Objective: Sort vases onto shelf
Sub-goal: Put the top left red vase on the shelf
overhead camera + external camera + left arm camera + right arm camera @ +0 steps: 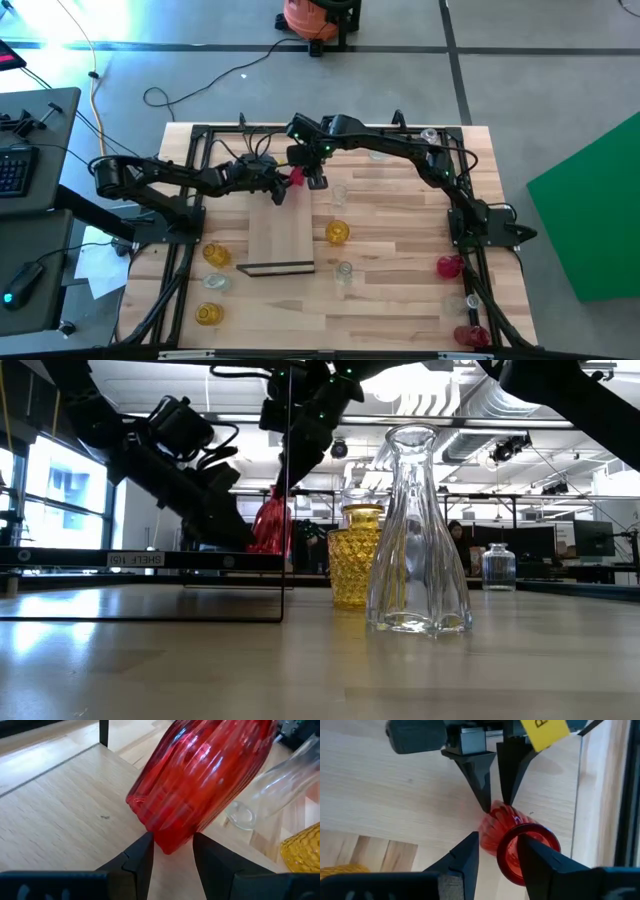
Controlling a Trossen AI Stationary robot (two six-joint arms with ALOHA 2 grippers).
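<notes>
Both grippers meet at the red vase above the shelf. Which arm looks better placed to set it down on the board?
Probably the left. The left gripper pinches the red vase's base over the shelf, while the right gripper clasps its neck, reaching from across the table. Which one bears the weight is unclear.

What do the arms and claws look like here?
Both arms are dark, jointed, with black cables along them. Left claw: two black wedge fingers tapering to points, a yellow tag with black lettering beside them. Right claw: similar black tapered fingers. Green light on the right arm's wrist.
</notes>
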